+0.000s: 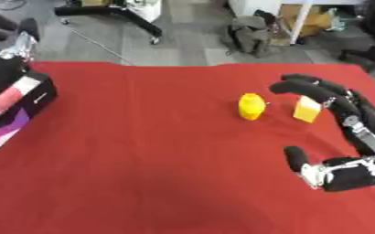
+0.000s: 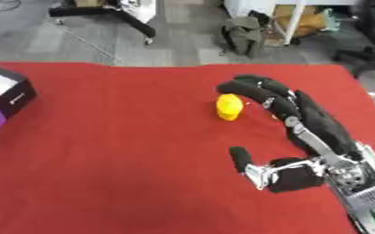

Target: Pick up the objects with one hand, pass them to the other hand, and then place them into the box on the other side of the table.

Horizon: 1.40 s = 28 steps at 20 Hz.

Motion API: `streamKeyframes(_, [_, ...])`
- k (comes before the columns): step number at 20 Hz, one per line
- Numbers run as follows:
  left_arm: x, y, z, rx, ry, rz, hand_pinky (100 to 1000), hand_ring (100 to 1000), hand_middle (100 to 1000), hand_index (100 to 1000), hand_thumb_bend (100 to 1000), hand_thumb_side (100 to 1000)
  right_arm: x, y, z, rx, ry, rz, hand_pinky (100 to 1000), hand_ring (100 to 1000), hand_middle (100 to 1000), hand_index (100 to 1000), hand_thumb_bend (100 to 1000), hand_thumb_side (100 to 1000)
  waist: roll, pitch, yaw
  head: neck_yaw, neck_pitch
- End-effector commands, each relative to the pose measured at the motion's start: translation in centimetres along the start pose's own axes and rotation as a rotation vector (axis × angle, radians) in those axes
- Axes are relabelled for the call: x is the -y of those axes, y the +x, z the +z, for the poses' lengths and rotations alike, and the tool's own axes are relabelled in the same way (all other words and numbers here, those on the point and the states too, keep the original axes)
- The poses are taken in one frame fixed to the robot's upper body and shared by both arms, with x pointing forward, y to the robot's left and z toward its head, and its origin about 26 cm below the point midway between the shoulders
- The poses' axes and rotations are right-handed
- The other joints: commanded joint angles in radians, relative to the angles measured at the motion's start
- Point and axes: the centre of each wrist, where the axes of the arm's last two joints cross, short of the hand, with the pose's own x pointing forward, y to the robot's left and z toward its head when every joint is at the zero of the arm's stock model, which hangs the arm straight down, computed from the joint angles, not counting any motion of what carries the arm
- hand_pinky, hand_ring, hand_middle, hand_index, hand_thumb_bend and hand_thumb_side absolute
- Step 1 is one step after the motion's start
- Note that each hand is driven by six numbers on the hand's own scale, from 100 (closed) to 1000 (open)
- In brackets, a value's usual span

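Observation:
A yellow lemon-shaped object (image 1: 251,106) lies on the red cloth right of centre. Just to its right stands a small orange-yellow block (image 1: 307,110). My right hand (image 2: 320,124) comes in from the right edge and is open; its fingers (image 1: 305,87) arch over the block and its thumb (image 1: 296,159) is spread wide toward the near side. It holds nothing, and it does not touch the block. In the right eye view the hand hides the block. My left hand (image 1: 0,72) hangs open at the far left above the box (image 1: 37,93).
The box at the table's left edge is black with white, red and purple faces. The red cloth (image 1: 142,151) covers the whole table. Beyond the far edge are a grey floor, a wheeled stand base (image 1: 119,16) and bags (image 1: 251,34).

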Motion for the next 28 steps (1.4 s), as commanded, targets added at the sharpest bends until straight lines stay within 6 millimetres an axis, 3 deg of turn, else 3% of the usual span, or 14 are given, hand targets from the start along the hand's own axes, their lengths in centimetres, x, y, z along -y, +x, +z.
streamKeyframes(1, [0.2,2.2,-0.5,0.094,-0.027,0.086,941,755,745,657,360,598,3.0,-1.7,1.1,-0.089,0.079,0.102,937,838,832,974,100,547,0.006,-0.013,0.01,-0.076,0.007])
streamKeyframes(5, [1.8,4.5,-0.9,0.183,-0.123,0.258,946,755,744,656,370,621,6.1,-4.1,2.6,-0.249,0.112,0.18,964,848,834,970,100,590,0.013,0.003,0.048,-0.142,-0.011])
streamKeyframes(9, [4.3,5.4,0.0,0.236,-0.233,0.386,955,754,743,647,366,645,7.6,-6.2,4.2,-0.419,0.14,0.215,984,864,844,970,100,637,0.019,0.018,0.086,-0.192,-0.026])
streamKeyframes(17, [9.1,6.5,2.9,0.347,-0.405,0.551,965,751,739,636,349,684,8.3,-9.6,6.1,-0.695,0.247,0.215,997,891,875,978,100,703,0.025,0.04,0.142,-0.265,-0.051])
streamKeyframes(28, [10.1,5.2,4.3,0.466,-0.508,0.604,973,752,739,629,332,709,8.0,-13.1,9.9,-1.03,0.246,0.253,1000,949,918,988,100,691,0.018,0.057,0.166,-0.306,-0.07])
